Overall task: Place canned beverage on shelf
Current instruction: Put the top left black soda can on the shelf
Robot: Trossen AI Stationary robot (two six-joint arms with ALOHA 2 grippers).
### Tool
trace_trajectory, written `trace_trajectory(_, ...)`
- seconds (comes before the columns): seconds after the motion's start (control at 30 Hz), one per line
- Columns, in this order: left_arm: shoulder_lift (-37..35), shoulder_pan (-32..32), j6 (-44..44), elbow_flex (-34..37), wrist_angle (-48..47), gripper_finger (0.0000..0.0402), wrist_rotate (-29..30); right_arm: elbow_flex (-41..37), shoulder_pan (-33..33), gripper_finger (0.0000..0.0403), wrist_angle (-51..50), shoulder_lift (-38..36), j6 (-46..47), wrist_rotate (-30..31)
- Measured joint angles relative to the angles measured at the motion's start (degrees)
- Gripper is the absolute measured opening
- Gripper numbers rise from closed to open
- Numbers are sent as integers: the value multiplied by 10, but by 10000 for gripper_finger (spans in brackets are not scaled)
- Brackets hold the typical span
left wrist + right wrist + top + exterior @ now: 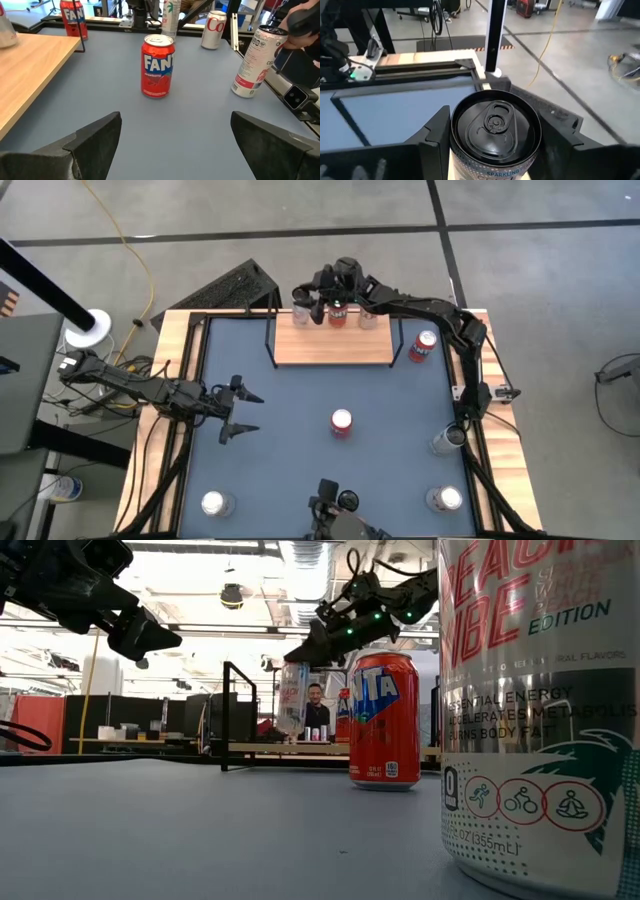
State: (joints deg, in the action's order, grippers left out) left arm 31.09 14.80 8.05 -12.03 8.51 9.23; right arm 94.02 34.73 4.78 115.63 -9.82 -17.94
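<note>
Black-topped can (495,131) clamped between right gripper (492,145) fingers over shelf (330,348) for setting down; left gripper (175,145) spread wide, empty, facing Fanta can (158,65).

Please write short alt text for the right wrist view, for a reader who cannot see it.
Seen from above, a black-topped can with an unopened pull tab sits between the two dark fingers of the right hand, which close against its sides. Beyond it lie the dark-blue tabletop, its wooden side rail and a grey floor with a yellow cable.
</note>
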Motion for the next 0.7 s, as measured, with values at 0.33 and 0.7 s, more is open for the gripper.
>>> trace_trajectory(0.33, 0, 0, 2, 0, 0, 364, 0, 0, 5, 203, -12, 0, 13, 4)
trace_trajectory(0.7, 0, 0, 2, 0, 0, 364, 0, 0, -8, 203, -15, 0, -7, 68)
